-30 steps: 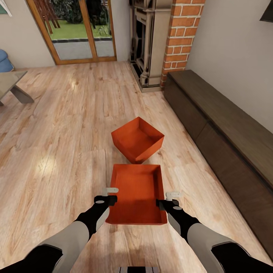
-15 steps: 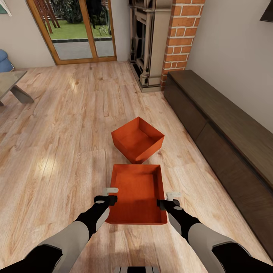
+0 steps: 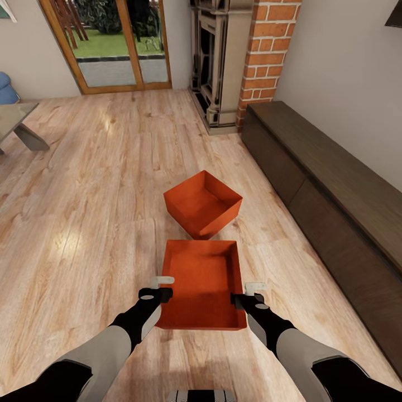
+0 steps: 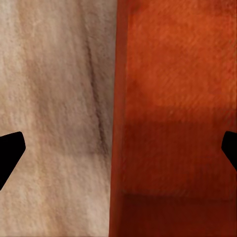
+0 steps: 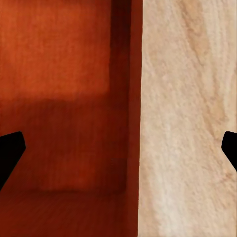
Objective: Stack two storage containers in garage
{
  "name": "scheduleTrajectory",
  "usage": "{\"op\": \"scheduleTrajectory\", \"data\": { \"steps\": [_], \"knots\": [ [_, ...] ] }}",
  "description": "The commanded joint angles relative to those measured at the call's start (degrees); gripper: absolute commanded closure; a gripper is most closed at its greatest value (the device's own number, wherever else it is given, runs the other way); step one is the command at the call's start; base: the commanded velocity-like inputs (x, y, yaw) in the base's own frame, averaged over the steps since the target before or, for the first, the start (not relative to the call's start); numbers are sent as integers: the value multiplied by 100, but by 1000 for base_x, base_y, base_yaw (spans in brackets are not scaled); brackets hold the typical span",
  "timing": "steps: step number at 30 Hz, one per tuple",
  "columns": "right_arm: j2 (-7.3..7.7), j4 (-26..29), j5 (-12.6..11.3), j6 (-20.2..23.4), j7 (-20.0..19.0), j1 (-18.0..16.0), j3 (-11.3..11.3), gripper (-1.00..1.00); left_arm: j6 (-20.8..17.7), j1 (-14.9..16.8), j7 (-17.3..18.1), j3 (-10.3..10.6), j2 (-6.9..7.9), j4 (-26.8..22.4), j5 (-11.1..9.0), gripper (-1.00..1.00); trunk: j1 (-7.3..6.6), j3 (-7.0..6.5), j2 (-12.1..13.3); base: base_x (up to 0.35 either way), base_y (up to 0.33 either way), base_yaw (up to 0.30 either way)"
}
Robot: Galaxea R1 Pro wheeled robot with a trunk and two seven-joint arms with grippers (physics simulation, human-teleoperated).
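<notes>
Two orange-red storage containers lie on the living room's light wood floor. The near container [image 3: 204,282] sits square in front of me, and the far container [image 3: 202,202] is turned at an angle just behind it. My left gripper [image 3: 163,286] hovers open over the near bin's left wall, and my right gripper [image 3: 249,293] is open over its right wall. In the left wrist view the container wall [image 4: 118,98] runs between the wide-apart fingertips of the left gripper [image 4: 118,150]. The right gripper [image 5: 118,150] straddles the opposite wall [image 5: 134,98] the same way.
A long low dark-wood cabinet [image 3: 335,195] runs along the right wall. The red-brick fireplace column [image 3: 268,56] stands behind it. A glass garden door [image 3: 111,44] is at the back, and a table corner [image 3: 17,125] shows at far left. Wood floor [image 3: 84,223] spreads to the left.
The whole picture has shifted up very slightly, so the camera moved. Both grippers stay open over the near container's side walls.
</notes>
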State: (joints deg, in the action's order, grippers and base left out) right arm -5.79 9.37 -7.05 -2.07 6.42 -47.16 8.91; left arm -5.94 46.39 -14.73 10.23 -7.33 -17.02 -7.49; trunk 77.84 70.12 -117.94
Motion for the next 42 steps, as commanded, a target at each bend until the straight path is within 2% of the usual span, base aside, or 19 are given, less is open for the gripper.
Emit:
{"op": "scheduleTrajectory", "data": {
  "steps": [1, 6, 13, 27, 35, 42],
  "knots": [
    [0, -6, -62, -21, 26, -4, 49, -100, -30, 1, -39, 49, 3, -12, -59, -100, 22, 22, -43, 0, 0, 0],
    [-1, -6, -68, -22, 26, -4, 49, -100, -30, 1, -39, 49, 3, -12, -59, -100, 132, 112, -243, 0, 0, 0],
    [-1, -6, -68, -22, 26, -4, 49, -100, -30, 1, -41, 49, 3, -12, -59, -100, 132, 112, -243, 0, 0, 0],
    [0, -6, -84, -16, 26, -4, 49, -100, -30, 2, -39, 49, 3, -12, -59, -100, 439, 363, -805, 0, 0, 0],
    [33, -6, -22, -21, 26, -4, 55, -100, -30, 1, -41, 39, 3, -12, -59, -100, 439, 363, -805, 0, 0, 0],
    [49, -6, 0, -14, 26, -4, 72, -100, -30, 1, -39, -67, 3, -12, -59, -100, 439, 363, -805, 0, 0, 0]
  ]
}}
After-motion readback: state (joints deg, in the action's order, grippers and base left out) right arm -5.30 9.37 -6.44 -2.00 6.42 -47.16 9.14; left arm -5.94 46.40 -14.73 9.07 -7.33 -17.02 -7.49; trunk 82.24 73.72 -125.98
